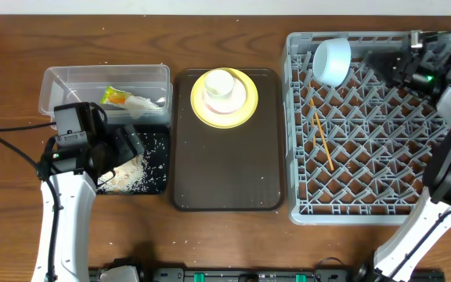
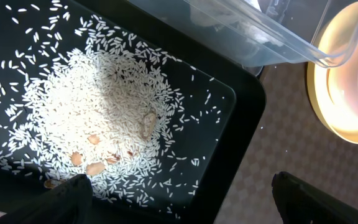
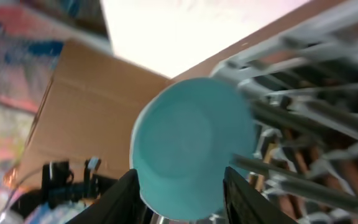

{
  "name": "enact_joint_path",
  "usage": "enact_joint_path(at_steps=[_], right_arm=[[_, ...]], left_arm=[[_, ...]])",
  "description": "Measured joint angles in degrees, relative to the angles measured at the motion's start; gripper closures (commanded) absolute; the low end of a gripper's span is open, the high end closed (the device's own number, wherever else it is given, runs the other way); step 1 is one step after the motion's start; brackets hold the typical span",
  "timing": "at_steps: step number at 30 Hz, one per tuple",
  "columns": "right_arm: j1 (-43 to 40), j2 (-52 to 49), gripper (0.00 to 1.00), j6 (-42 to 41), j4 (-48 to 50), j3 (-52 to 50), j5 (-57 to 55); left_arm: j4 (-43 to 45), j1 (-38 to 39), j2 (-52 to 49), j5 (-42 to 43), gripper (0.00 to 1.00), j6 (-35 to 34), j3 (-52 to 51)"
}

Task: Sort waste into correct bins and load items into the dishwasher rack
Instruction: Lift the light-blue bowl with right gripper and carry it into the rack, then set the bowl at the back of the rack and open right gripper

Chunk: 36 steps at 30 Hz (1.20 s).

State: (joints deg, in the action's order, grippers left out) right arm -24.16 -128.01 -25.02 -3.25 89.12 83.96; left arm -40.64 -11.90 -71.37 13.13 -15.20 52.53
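Brown wood-grain table (image 1: 225,235). Four things sit straight on it, left to right. Far left: clear tub (image 1: 53,82) at the back, black tray (image 1: 159,182) just in front of it; touching or a hair apart, can't tell. Middle: dark brown serving tray (image 1: 225,168), just beside both, long side running front to back. Right: big grey rack (image 1: 343,214), just beside the serving tray, thin strip of wood between. Black cable (image 1: 10,141) trails over the wood at the left edge.
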Motion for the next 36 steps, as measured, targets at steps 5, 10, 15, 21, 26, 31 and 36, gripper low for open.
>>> enact_joint_path(at_steps=[5, 10, 15, 21, 26, 31, 36], right_arm=[[-1.73, 0.04, 0.8, -2.95, 0.02, 0.0, -5.09], [-1.7, 2.6, 0.91, -4.07, -0.85, -0.04, -13.99], [0.15, 11.23, 0.95, -0.46, -7.15, -0.04, -25.81], [8.81, 23.71, 0.99, 14.12, -22.05, 0.02, -44.83], [18.95, 27.12, 0.99, 24.22, -34.21, 0.17, -58.03], [26.01, 26.99, 0.99, 29.38, -42.07, 0.07, -66.47], [29.49, 26.99, 0.99, 30.49, -42.69, 0.07, -73.9]], left_arm=[[0.04, 0.0, 0.0, 0.0, 0.05, -0.02, 0.0], [0.2, 0.0, 0.0, 0.0, 0.05, -0.02, 0.0], [0.26, 0.0, 0.0, 0.0, 0.05, 0.0, 0.0], [0.68, 0.0, 0.0, 0.0, 0.05, -0.02, 0.0], [0.79, 0.0, 0.0, 0.02, 0.05, -0.02, 0.0], [0.79, 0.0, 0.0, 0.0, 0.05, -0.02, 0.0], [0.79, 0.0, 0.0, 0.02, 0.05, -0.02, 0.0]])
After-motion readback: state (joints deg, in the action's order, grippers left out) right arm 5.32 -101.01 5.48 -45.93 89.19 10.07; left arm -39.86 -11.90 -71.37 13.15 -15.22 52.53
